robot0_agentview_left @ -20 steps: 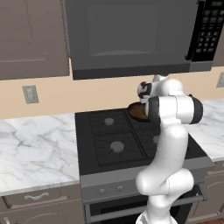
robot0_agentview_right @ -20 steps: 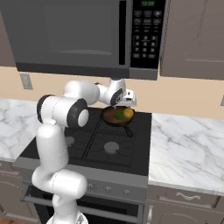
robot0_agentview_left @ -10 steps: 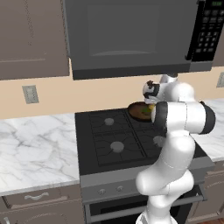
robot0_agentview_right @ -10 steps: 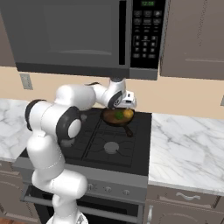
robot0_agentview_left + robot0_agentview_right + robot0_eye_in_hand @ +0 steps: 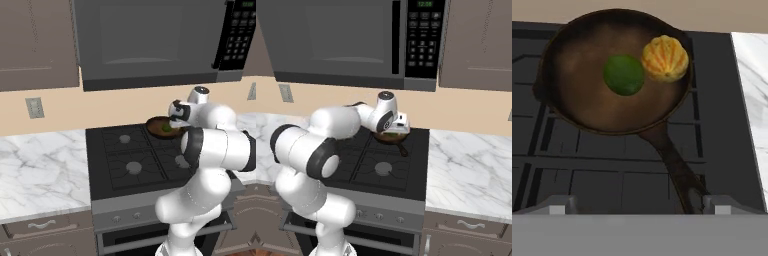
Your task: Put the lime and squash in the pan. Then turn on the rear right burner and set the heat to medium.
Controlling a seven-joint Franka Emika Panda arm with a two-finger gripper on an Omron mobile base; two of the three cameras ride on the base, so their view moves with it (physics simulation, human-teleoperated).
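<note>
The dark brown pan [image 5: 572, 112] sits on the stove's rear right grate, its long handle [image 5: 674, 167] pointing toward me. The dark green lime [image 5: 624, 75] lies near the pan's middle, and the yellow-orange squash [image 5: 664, 58] rests beside it against the rim. The rear right burner cap is hidden under the pan. My gripper [image 5: 639, 207] hovers near the pan's rim, open, with nothing between its fingertips. From the base, the gripper [image 5: 175, 121] [image 5: 400, 126] hangs just above the pan [image 5: 152, 124] [image 5: 393, 139], and the lime [image 5: 166, 128] shows green inside it.
The black four-burner stove [image 5: 130, 160] has a row of knobs [image 5: 117, 218] [image 5: 378, 216] on its front panel. A microwave [image 5: 150, 40] hangs low above the stove. Marble counters [image 5: 40, 170] [image 5: 471, 170] flank it on both sides.
The arm's elbow has swung out to the right and the hand has dropped a little over the pan. Lime and squash lie still in the pan.
</note>
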